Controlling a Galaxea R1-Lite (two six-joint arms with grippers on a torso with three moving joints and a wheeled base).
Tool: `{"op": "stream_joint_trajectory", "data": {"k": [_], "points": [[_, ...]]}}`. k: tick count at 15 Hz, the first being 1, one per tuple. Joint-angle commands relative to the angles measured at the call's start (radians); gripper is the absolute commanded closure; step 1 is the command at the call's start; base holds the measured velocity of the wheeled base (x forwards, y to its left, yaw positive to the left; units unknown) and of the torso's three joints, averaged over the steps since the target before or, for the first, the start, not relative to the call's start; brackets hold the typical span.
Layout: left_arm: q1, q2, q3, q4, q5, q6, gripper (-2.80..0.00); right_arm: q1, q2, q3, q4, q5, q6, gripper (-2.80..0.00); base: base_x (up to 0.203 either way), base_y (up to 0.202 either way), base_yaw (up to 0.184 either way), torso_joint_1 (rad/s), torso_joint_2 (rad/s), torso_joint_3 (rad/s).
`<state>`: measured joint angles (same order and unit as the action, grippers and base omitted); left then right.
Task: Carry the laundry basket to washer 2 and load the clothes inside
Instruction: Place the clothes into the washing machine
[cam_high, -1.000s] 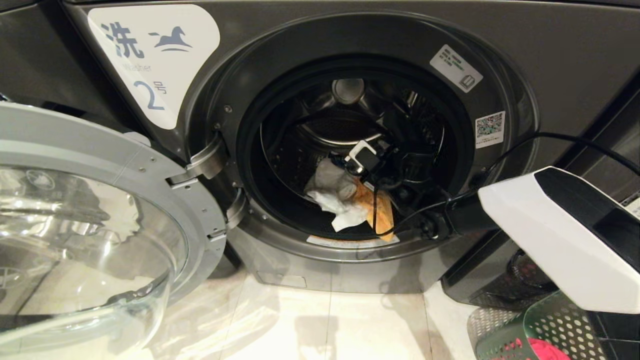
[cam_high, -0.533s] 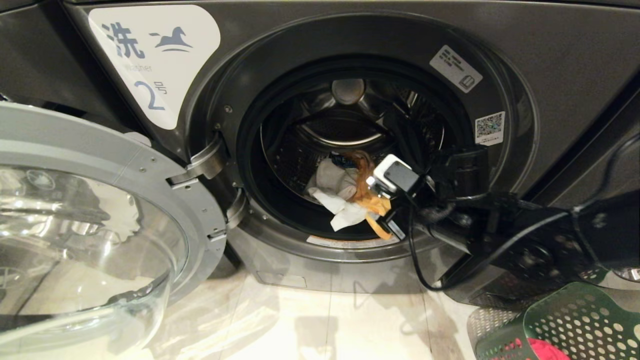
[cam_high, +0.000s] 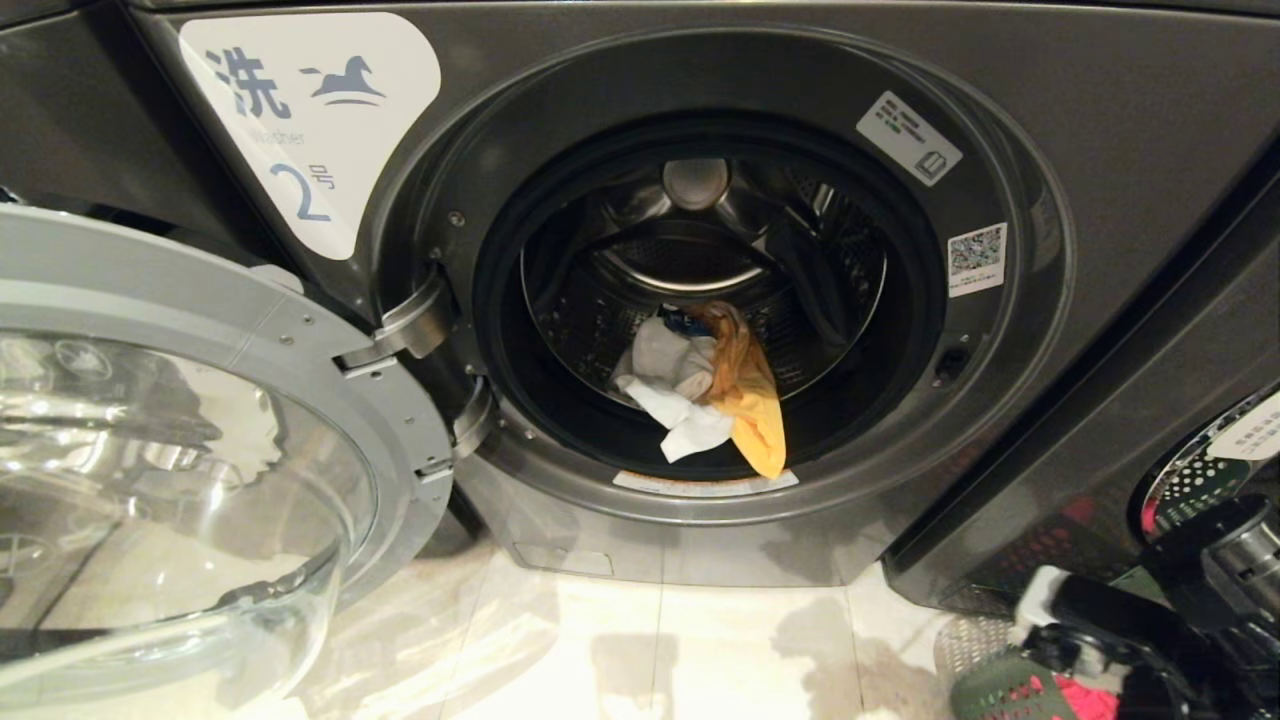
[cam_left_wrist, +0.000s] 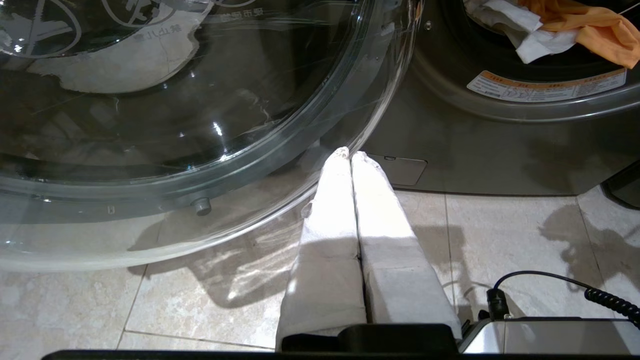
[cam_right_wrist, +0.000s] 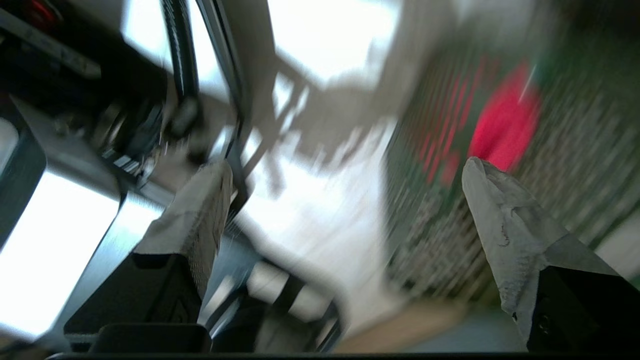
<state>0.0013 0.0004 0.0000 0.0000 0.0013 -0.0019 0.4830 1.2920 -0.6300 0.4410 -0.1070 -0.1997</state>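
I found washer 2 (cam_high: 1000, 120) with its door (cam_high: 200, 400) swung open and an orange garment (cam_high: 752, 400) and white cloths (cam_high: 680, 400) lying at the drum's front edge. My right gripper (cam_right_wrist: 345, 170) stood wide and empty above the laundry basket (cam_high: 990, 690), at the floor's near right corner; a red garment (cam_right_wrist: 505, 125) lay inside. My left gripper (cam_left_wrist: 350, 155) hung pressed together, empty, beside the door's lower rim.

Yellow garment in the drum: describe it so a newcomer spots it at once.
Start at washer 2, the dark grey front-loader with the white horse label, its glass door swung open. In the round opening, a small heap of clothes lies at the drum's front. The yellow garment is on the heap's right, draping toward the lip beside the white cloth and the grey one.
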Motion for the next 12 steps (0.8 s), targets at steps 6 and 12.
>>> {"op": "stream_joint_trajectory", "data": {"k": [6,12], "points": [[0.0,-0.002,0.0,0.0,0.0,-0.001,0.0,-0.756,0.12,-0.095,0.307,-0.013,0.544,-2.8,0.0,0.0,0.0,0.0,0.0,0.0],[0.0,-0.001,0.0,0.0,0.0,-0.001,0.0,-1.206,0.578,-0.37,0.228,-0.024,0.654,-2.8,0.0,0.0,0.0,0.0,0.0,0.0]]}}
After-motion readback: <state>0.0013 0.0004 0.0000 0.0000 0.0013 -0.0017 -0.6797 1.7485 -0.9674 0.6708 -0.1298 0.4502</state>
